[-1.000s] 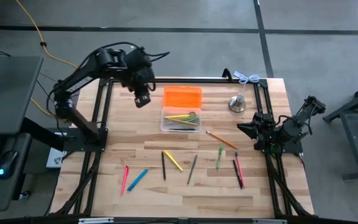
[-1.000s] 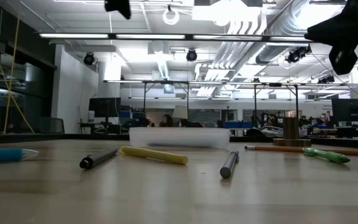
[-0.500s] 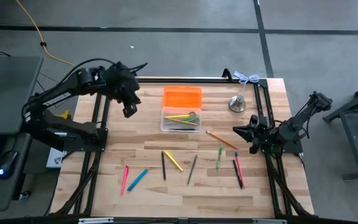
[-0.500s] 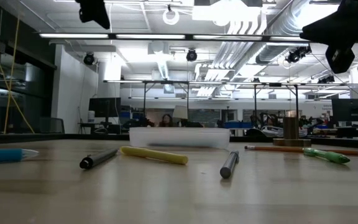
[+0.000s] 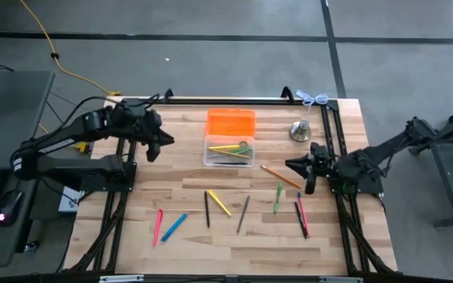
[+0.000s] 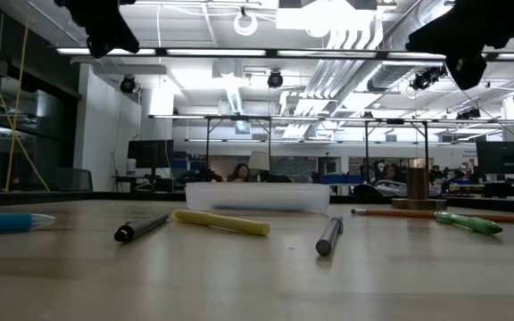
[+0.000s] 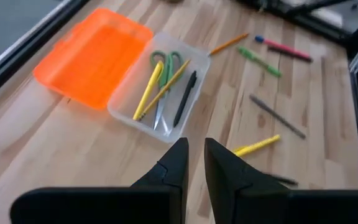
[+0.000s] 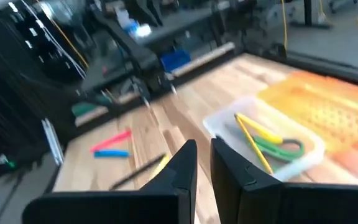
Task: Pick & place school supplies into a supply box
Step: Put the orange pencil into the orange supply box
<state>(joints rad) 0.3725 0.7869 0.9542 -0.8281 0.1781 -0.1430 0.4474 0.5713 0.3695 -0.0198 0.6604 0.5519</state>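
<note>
The clear supply box (image 5: 228, 151) sits at the table's far middle and holds green-handled scissors (image 7: 165, 64), a yellow marker, a yellow pencil and a black pen. Loose supplies lie flat on the wood: an orange pencil (image 5: 280, 176), a green marker (image 5: 278, 196), pink and black pens (image 5: 301, 217), a grey pen (image 5: 243, 213), a yellow marker (image 5: 219, 202), a black pen (image 5: 207, 209), and pink (image 5: 157, 226) and blue (image 5: 174, 226) markers. My left gripper (image 5: 154, 146) hangs part open in the air left of the box. My right gripper (image 5: 300, 170) hangs shut above the orange pencil's right end.
An orange lid-like piece (image 5: 230, 123) lies against the box's far side. A silver bell (image 5: 300, 130) stands at the far right. Black frame rails (image 5: 124, 157) run along the table's left and right sides. Bare wood lies along the near edge.
My left gripper has swung from above the far edge beside the orange piece toward the table's left and near side, and its arm has folded back. My right gripper has moved a short way toward the table's left, out over the orange pencil. No supplies have moved.
</note>
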